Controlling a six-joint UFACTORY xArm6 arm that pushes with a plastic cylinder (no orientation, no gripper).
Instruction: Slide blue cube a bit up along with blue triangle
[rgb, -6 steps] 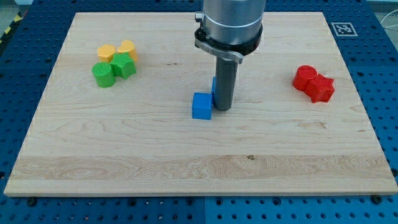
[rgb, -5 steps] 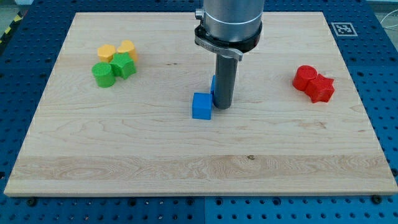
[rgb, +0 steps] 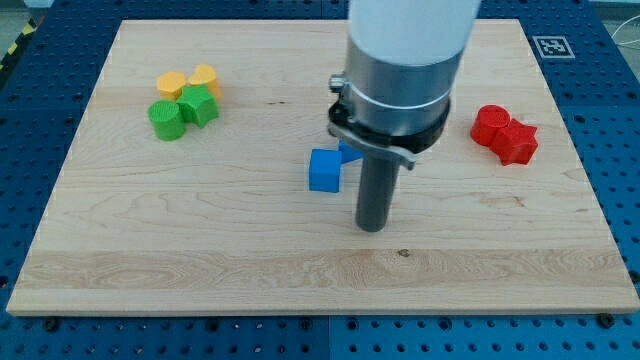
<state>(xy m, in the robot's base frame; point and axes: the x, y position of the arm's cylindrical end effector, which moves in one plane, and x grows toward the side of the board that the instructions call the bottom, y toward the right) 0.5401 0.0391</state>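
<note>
Tip (rgb: 373, 227) sits on the bench (rgb: 200, 270) toward its bottom edge, below-right of the blue cube (rgb: 323, 171), clear of it (no fingers on this rig, nothing to report). Blue triangle (rgb: 349, 152) touches the cube's upper right, partly hidden by the arm. Both mid-bench; neither looks to have moved from before.

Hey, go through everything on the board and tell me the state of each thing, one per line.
my tip: on the board, below-right of the blue cube, apart from it
blue cube: upright
blue triangle: mostly hidden behind the arm
yellow blocks: touching
green blocks: touching
red blocks: touching
</note>
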